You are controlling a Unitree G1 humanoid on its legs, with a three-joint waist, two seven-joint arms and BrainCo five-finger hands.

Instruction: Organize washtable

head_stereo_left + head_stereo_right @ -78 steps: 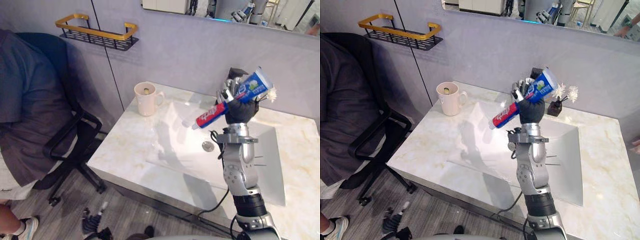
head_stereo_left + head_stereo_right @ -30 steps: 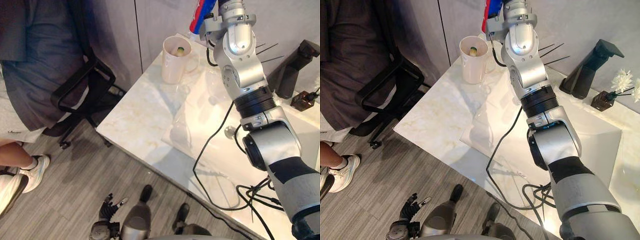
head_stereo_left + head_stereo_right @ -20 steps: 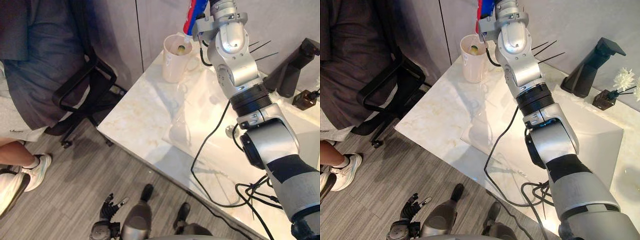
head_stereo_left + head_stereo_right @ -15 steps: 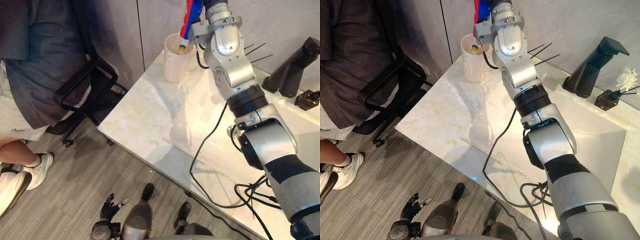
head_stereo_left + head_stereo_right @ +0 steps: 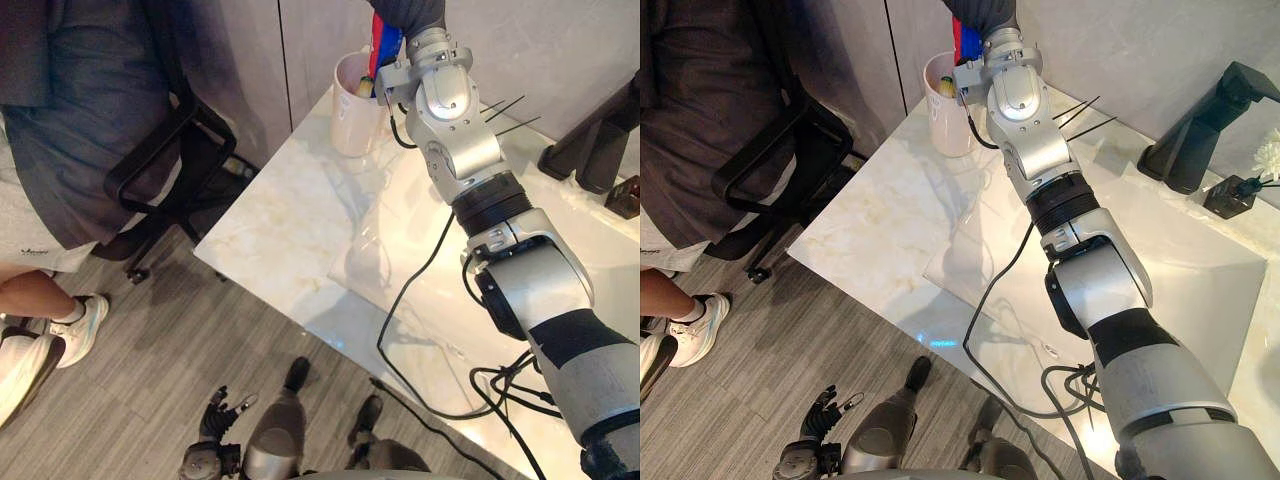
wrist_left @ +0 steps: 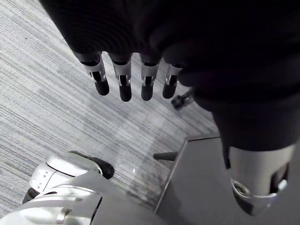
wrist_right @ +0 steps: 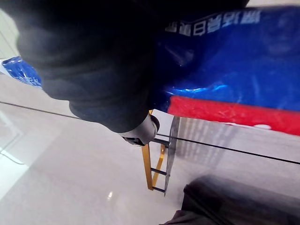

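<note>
A cream cup [image 5: 350, 100] with a handle stands on the far left corner of the marble washtable [image 5: 290, 220]. My right hand [image 5: 412, 12] is stretched out over the cup and shut on a red and blue toothpaste tube [image 5: 383, 45]. The tube hangs almost upright, with its lower end at the cup's mouth [image 5: 945, 85]. In the right wrist view the tube [image 7: 225, 70] lies across the palm under the dark cover. My left hand [image 5: 215, 425] hangs low over the floor, its fingers [image 6: 124, 82] straight and holding nothing.
A sunken basin [image 5: 1160, 260] takes up the middle of the washtable, with a dark faucet [image 5: 1200, 125] and a small brown bottle of white flowers [image 5: 1232, 195] behind it. A person sits in a black office chair [image 5: 165, 165] left of the washtable. A gold-railed shelf [image 7: 154, 166] hangs on the wall.
My right hand has carried the tube from above the basin leftward to the cup and lowered its end to the cup's mouth. The head camera has tilted down.
</note>
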